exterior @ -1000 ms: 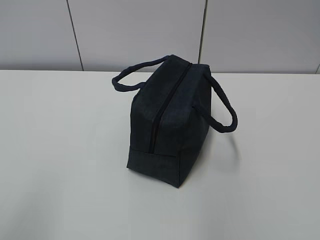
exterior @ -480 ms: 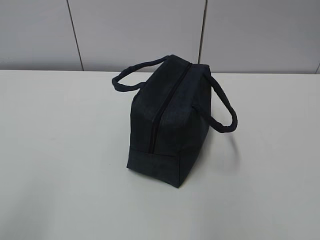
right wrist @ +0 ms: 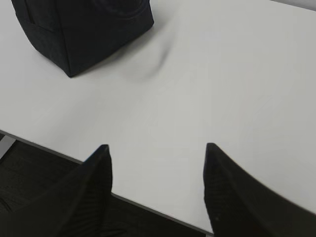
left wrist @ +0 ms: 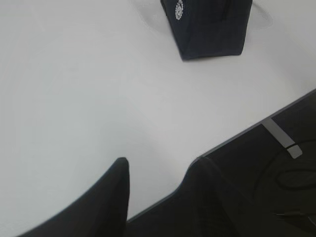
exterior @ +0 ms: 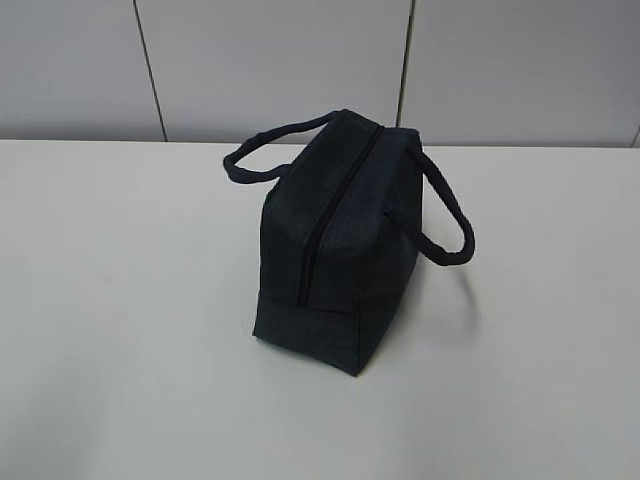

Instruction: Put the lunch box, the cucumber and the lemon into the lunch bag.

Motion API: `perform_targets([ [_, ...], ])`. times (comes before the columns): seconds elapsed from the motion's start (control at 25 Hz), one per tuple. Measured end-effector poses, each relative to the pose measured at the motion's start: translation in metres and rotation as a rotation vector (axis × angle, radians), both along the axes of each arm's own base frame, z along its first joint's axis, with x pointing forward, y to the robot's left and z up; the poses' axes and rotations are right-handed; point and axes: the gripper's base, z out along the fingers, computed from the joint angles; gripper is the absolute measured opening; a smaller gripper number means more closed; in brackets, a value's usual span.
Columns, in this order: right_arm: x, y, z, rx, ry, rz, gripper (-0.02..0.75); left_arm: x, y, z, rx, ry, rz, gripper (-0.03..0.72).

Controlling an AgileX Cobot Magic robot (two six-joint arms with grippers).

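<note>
A dark navy fabric lunch bag (exterior: 335, 240) stands upright near the middle of a plain white table (exterior: 120, 300), its top zipper (exterior: 335, 205) drawn closed along the ridge and down the near end. Two padded loop handles (exterior: 445, 215) droop outward, one to each side. In the left wrist view, the left gripper (left wrist: 158, 170) hangs over the table's near edge with its two dark fingers (left wrist: 106, 197) spread apart and nothing between them; the bag sits well ahead of it and slightly to its right. A small round white logo (left wrist: 178, 9) shows on the bag's side there, but its lettering is too small and blurred to read. In the right wrist view, the right gripper (right wrist: 158, 153) is likewise spread wide and empty above the table's near edge, with the bag well ahead and off to its left. A grey panelled wall (exterior: 280, 60) runs behind the table. The lunch box, cucumber and lemon are not visible in any view.
</note>
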Motion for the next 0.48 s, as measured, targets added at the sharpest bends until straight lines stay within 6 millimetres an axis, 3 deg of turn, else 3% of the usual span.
perform_targets([
  [0.48,0.0002,-0.0018,-0.0003,-0.018,-0.004,-0.013,0.442,-0.0093,0.0083,-0.0007,-0.005,-0.076,0.064,0.259],
])
